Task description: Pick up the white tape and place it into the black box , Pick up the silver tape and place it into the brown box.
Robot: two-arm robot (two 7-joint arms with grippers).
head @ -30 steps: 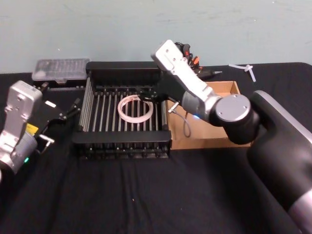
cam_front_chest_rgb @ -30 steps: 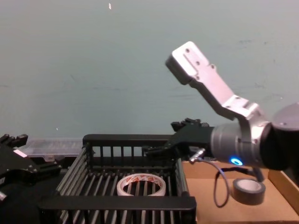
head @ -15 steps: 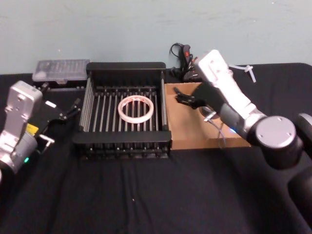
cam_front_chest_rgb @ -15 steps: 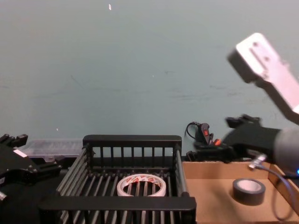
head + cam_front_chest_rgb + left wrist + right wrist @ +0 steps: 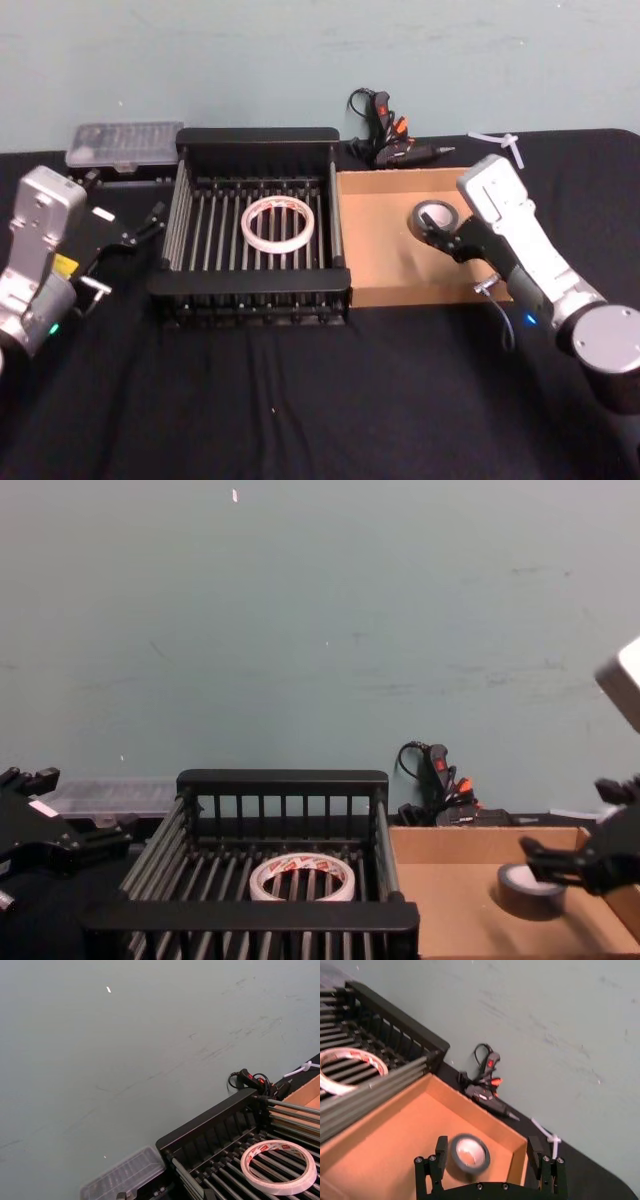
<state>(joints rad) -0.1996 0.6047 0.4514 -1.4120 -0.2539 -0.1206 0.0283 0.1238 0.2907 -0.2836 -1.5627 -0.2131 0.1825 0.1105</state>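
White tape, a flat pale ring with red marks, lies on the barred floor of the black box, a slatted plastic crate. Silver tape, a thick dull-grey roll, sits in the shallow cardboard brown box beside it, with the right claw spread open and empty just above it. A glue gun lies behind the boxes on the black bench, a clear case rests at far left, and the left claw is parked open left of the crate.

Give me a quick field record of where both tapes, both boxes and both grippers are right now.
white tape: flat on the floor of the black box
silver tape: inside the brown box, toward its right wall
right gripper: open, empty, at the silver tape
left gripper: parked above the table left of the black box
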